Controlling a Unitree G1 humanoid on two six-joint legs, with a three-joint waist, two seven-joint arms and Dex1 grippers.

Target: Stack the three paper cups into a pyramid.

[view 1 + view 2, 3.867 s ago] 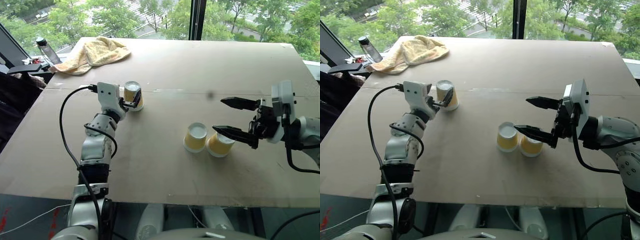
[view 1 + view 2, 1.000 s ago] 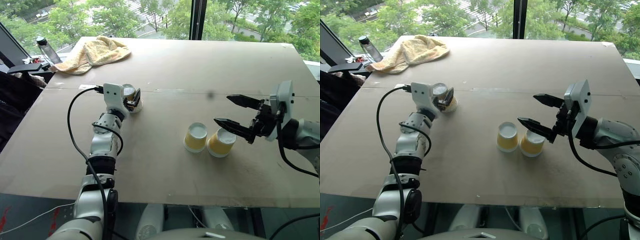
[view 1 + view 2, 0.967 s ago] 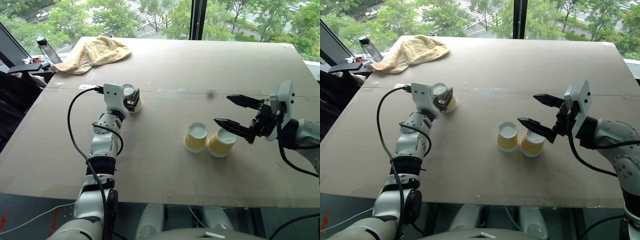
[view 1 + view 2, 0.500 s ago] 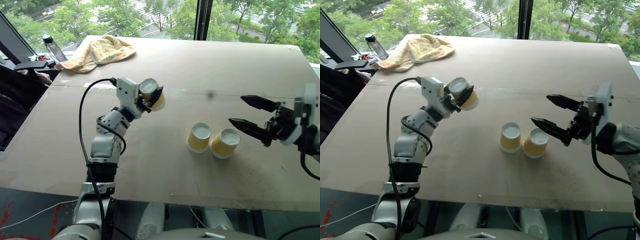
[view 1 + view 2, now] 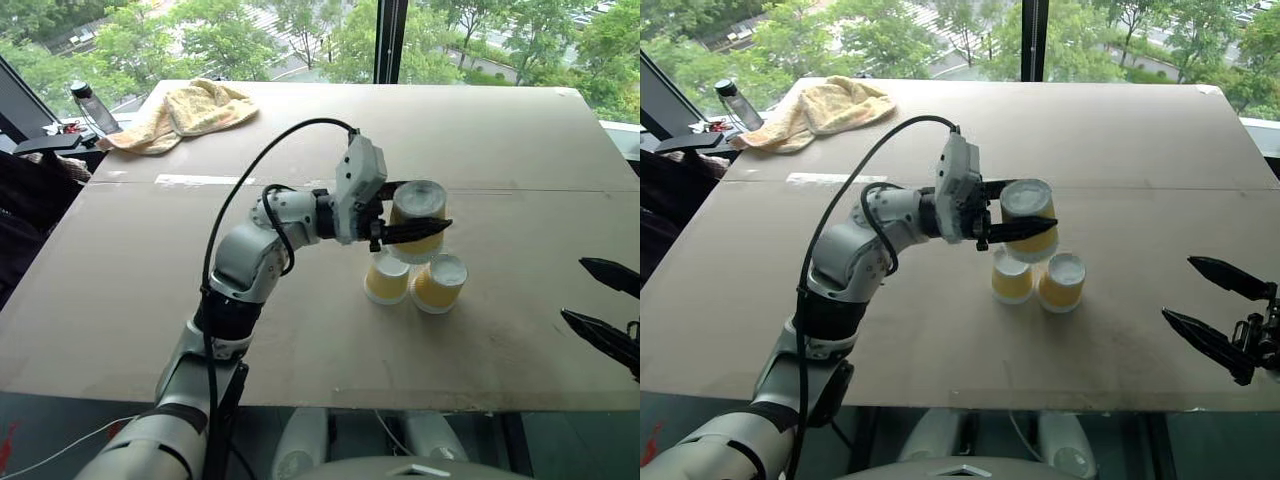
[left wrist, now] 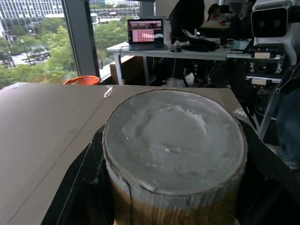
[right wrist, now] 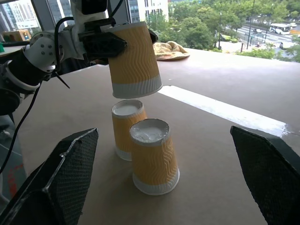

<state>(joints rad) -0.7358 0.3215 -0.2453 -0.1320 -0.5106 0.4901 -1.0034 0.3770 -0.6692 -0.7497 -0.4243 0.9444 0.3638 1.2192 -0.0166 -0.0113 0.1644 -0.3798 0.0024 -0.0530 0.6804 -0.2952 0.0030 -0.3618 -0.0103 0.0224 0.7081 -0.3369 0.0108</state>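
at centre frame in the left eye view, the left gripper point(image 5: 425, 222) holds one paper cup point(image 5: 418, 214) upside down in the air, its black fingers point(image 5: 412, 232) clamped tight on the yellow-orange sides, white base facing up. the held cup hangs just above and slightly behind the other two cups, not touching them, and leans a little in the right wrist view. below it, the left cup of the pair point(image 5: 386, 279) and the right cup of the pair point(image 5: 438, 284) stand upside down side by side on the brown desk point(image 5: 130, 270), close together just right of centre. at the lower right edge of the frame, the right gripper point(image 5: 606, 310) sits well apart from the cups, its two black fingers point(image 5: 600, 338) spread wide and holding nothing. a pale yellow towel point(image 5: 185, 112) lies crumpled at the upper left corner of the desk, with a bottle point(image 5: 88, 102) beside it at the edge. trees point(image 5: 250, 35) fill the window beyond.
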